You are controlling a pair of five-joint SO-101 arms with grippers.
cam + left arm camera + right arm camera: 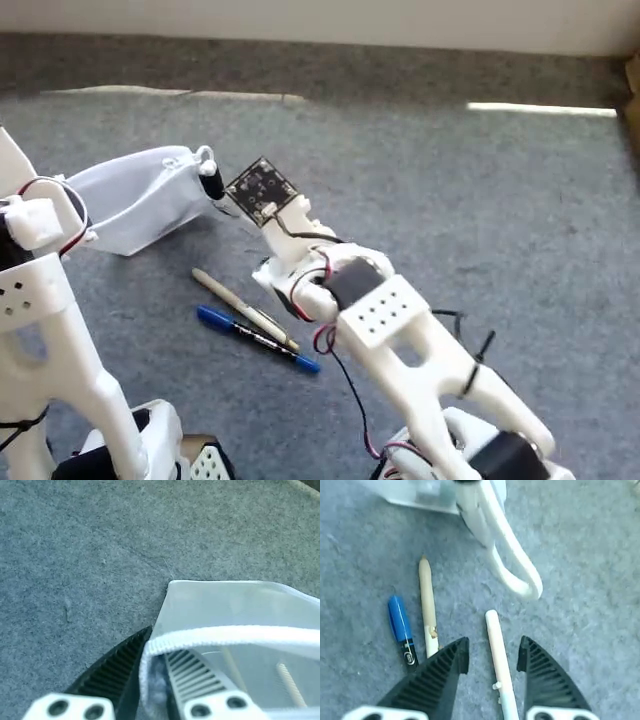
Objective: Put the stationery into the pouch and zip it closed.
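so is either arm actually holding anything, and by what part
Left jaws are clamped on the pouch at its open rim, one inside, one outside. Right jaws stand open astride the white pen, not gripping it.

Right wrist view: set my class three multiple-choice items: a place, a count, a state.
1. Where is the thin white plastic pen? A inside a pouch; B between the right hand's fingers; C across another pen.
2. How many pens lie on the grey carpet? A one; B three; C five.
3. The right hand is: A open; B shut on a pen; C shut on cloth.
Answers: 1 B, its black fingers flank it; 2 B, blue-capped pen, beige pen and the white one; 3 A, gaps either side of the pen.
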